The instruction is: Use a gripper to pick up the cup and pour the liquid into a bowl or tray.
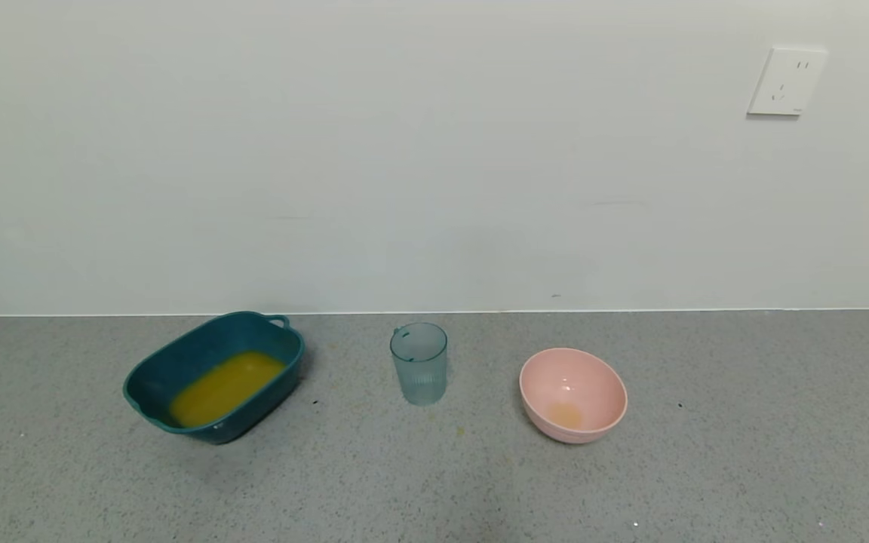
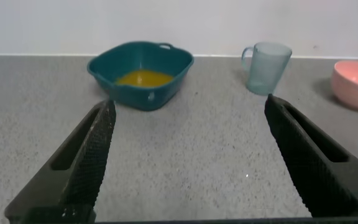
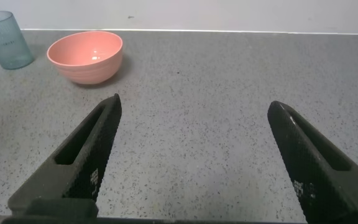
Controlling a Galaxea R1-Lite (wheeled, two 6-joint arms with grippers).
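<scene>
Left pincer (image 2: 188, 124): wide open, nothing held, fingers (image 2: 92, 149) touching nothing, hovering high over the grey speckled surface (image 1: 434, 483), on the near side of the cup. Well short of everything.

Right pincer (image 3: 194, 124): also wide open and holding nothing, over bare surface, on the pink bowl side of the cup. Neither arm shows in the head view.

Cup (image 1: 419, 363) is the reference: upright on the surface near the wall (image 1: 434, 151), looks empty, ribbed lower wall, loop handle on its side. Same cup in the left wrist view (image 2: 267, 67) and at the edge of the right wrist view (image 3: 5, 38).

Tray (image 1: 216, 373): to the robot's left of the cup, apart from it, sitting skewed to the wall line. Orange-yellow liquid (image 1: 225, 388) pools in its bottom, well below the rim. Loop handle visible at its far end. Left wrist view shows the tray (image 2: 142, 71) with the liquid (image 2: 145, 78) inside.

Pink bowl (image 1: 572, 394): to the robot's right of the cup, apart from it, with a faint yellowish smear in the bottom. Also in the right wrist view (image 3: 86, 56).

White wall socket (image 1: 787, 81) high on the wall, far to the right of the cup.

A few small yellowish specks on the surface just in front of the cup.
</scene>
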